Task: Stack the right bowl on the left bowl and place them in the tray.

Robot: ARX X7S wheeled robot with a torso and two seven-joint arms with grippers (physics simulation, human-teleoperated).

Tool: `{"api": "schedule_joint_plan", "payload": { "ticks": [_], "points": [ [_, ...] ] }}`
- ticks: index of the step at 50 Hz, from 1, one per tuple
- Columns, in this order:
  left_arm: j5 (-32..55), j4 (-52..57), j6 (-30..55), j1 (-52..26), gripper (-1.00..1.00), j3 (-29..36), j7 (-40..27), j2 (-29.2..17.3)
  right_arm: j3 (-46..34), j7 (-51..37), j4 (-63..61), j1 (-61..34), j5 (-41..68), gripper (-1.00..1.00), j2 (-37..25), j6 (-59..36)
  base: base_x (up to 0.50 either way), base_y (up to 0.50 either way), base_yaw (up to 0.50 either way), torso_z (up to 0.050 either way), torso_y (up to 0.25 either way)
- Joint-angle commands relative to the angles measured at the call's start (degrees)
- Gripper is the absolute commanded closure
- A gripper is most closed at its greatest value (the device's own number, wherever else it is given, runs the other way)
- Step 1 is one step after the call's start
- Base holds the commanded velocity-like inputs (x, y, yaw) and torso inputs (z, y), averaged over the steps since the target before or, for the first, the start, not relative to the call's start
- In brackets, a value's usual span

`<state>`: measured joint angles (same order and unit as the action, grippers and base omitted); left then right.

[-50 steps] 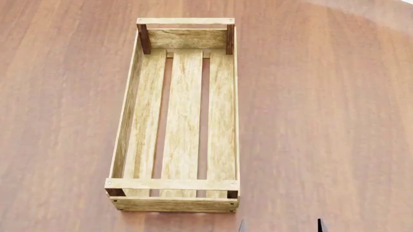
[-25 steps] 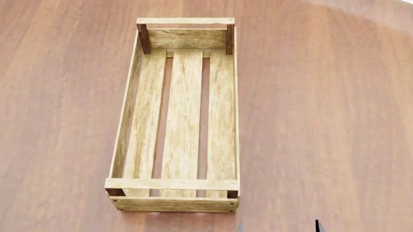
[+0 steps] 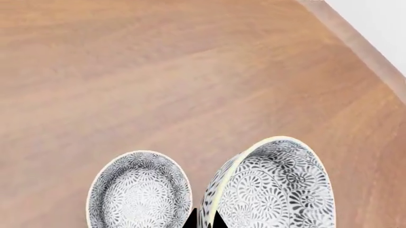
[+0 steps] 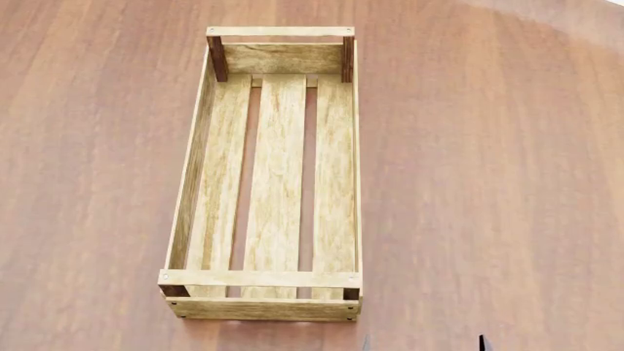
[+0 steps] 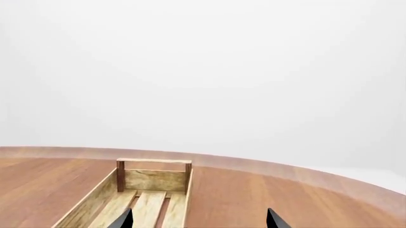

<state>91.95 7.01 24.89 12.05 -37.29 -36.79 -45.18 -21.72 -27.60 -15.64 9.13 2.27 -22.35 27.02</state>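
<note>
The long light-wood slatted tray (image 4: 276,183) lies on the reddish wooden surface (image 4: 487,183), the right claw (image 4: 421,344) spread apart just beside its near end. The left claw (image 3: 204,219) clamps the tilted grey floral-patterned bowl (image 3: 269,187) (its upright twin bowl (image 3: 140,190) sits just beside).

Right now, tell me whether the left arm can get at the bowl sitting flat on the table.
Probably not yet. The left tool looks shut on the rim of the tilted bowl, so it is occupied. The flat bowl sits close beside it in the open, so nothing else blocks it.

Two patterned bowls on counter (image 3: 159,71): smaller bowl (image 3: 140,190) upright, larger bowl (image 3: 273,187) tilted, pinched by left hand (image 3: 204,219).
</note>
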Motion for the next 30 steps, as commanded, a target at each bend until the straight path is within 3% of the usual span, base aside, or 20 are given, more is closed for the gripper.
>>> {"api": "schedule_joint_plan", "payload": {
  "ticks": [1,30],
  "points": [
    [-1.6,-1.06,-0.16,-0.94,1.0,0.59,1.43,2.64,1.02,1.07,-0.07,0.12,-1.06,-1.0,0.92,-0.04,0.0,0.0,0.0,0.0,0.0],
    [-4.18,-5.99,-0.92,-2.9,1.0,2.09,3.75,2.29,0.36,0.76,0.32,-0.25,-1.69,-1.0,0.79,-0.6,0.0,0.0,0.0,0.0,0.001]
  ]
}}
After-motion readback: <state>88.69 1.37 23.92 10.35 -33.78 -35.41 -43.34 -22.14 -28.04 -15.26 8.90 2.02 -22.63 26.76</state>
